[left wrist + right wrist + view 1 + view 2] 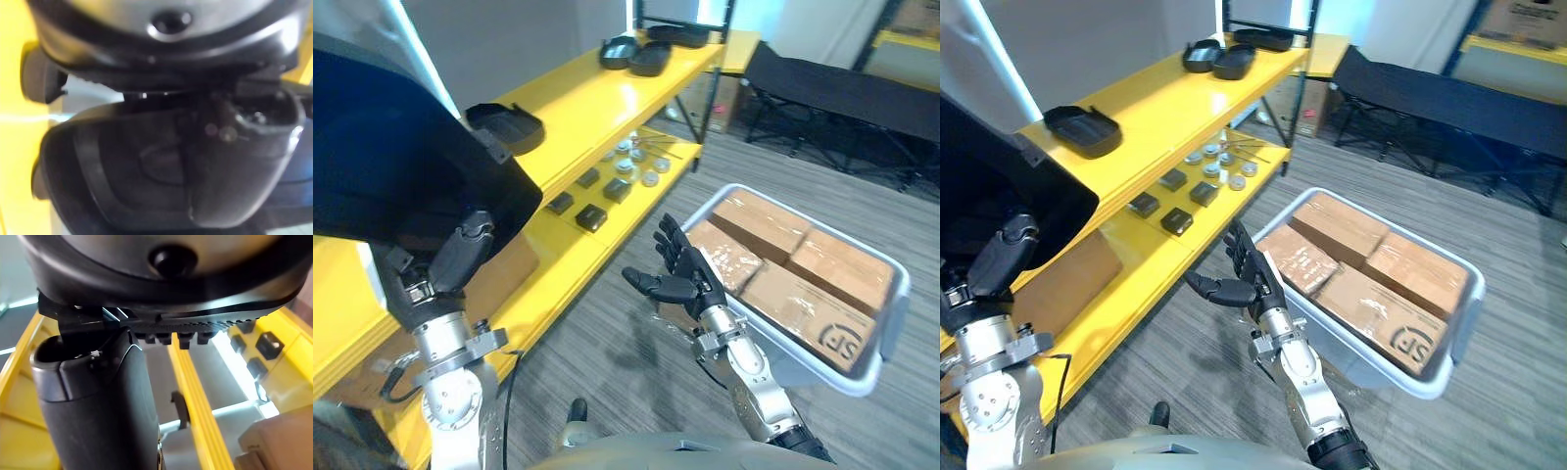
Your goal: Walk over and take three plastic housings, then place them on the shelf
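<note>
the left hand is up close on the robot's left side. its thumb is curled onto the edge of a big black plastic housing and grips it. the housing is held up in the air beside the near end of the long yellow metal shelf.

a second black plastic housing lies on the top board of the shelf, near the held one. further along the same board, two more black housings lie touching each other. another dark tray sits past them at the far end.

on the lower board are small black square blocks and little round silver pieces.

the right hand hangs over the grey striped floor with its fingers straight and spread, holding nothing. it is between the shelf and a light grey plastic tub, just beside the tub. brown cardboard boxes lie packed in the tub.
</note>
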Tool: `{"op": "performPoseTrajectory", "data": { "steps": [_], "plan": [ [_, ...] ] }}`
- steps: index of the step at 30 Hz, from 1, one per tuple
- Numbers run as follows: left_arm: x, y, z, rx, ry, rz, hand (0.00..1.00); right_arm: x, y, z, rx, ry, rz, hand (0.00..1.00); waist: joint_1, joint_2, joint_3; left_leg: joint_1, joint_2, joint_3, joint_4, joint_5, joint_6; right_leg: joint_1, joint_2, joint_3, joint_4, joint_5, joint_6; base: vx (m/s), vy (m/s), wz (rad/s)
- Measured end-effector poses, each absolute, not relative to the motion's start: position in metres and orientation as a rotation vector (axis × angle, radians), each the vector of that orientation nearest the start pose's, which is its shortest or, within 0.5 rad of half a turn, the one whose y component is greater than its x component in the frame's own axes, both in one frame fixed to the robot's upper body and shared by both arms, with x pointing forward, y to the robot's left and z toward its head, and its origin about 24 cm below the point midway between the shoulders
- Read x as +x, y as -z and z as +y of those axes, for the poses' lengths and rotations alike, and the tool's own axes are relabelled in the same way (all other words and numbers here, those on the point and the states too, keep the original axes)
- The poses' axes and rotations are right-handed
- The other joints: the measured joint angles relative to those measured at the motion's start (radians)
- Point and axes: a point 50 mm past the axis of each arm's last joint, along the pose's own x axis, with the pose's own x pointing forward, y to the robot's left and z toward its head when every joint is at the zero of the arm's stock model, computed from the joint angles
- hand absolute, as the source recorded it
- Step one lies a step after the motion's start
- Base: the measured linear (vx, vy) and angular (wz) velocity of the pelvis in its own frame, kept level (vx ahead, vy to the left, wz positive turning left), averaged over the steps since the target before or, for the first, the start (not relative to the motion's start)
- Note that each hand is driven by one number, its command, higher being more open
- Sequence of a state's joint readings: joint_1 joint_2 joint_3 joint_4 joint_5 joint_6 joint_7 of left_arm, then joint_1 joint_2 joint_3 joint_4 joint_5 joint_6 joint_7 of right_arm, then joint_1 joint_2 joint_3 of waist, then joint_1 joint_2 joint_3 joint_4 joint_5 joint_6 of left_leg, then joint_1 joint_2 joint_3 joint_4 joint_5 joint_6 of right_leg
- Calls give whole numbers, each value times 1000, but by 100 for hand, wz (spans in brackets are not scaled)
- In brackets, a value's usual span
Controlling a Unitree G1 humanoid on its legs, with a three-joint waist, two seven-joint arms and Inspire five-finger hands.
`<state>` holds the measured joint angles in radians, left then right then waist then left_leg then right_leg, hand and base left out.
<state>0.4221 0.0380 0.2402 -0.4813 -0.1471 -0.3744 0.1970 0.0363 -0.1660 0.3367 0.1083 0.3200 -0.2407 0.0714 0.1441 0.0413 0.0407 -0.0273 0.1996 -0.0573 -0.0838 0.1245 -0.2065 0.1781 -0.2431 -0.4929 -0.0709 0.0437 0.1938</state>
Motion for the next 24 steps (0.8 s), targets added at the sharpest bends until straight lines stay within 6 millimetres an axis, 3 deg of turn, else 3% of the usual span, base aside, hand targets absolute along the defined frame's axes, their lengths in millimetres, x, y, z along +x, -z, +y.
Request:
{"op": "performPoseTrajectory", "data": {
  "steps": [6,11,15,17,19,21,22,24],
  "plan": [
    [135,-103,240,89,-417,-413,0,248,-39,-103,128,-392,-92,100,33,-6,7,1,0,-25,0,0,1,2,-5,-23,52,-41,2,19,-17,13],
    [141,-107,238,-27,-324,-464,0,246,-35,-105,129,-383,-69,100,21,-3,28,-28,-18,-70,0,29,22,28,-16,-111,97,-89,3,-5,-30,51],
    [146,-109,229,-94,-218,-506,0,242,-29,-112,130,-316,-49,100,41,-1,63,-53,-54,-133,0,41,26,22,-61,-163,199,-149,6,8,-12,56],
    [149,-110,225,-119,-156,-521,0,242,-28,-114,120,-284,-48,100,33,-11,72,-71,-76,-171,0,53,29,6,-88,-152,283,-190,-19,33,-9,70],
    [157,-106,213,-131,-48,-508,0,237,-22,-121,141,-219,-26,100,14,-22,87,-66,-91,-207,1,66,38,-21,-104,-33,410,-198,-33,15,0,81],
    [161,-105,208,-128,5,-500,0,237,-24,-120,154,-209,-35,100,12,-44,99,-65,-97,-213,1,70,43,-22,-104,2,432,-218,-50,27,-24,31],
    [162,-105,206,-130,16,-497,0,237,-29,-119,161,-220,-60,100,12,-60,107,-70,-103,-209,1,74,41,-20,-107,6,416,-243,-46,31,-47,0],
    [162,-103,206,-142,1,-488,0,240,-37,-115,164,-257,-104,100,15,-64,123,-74,-105,-185,1,84,40,-19,-108,12,377,-278,-17,-8,-58,-32]
  ]
}}
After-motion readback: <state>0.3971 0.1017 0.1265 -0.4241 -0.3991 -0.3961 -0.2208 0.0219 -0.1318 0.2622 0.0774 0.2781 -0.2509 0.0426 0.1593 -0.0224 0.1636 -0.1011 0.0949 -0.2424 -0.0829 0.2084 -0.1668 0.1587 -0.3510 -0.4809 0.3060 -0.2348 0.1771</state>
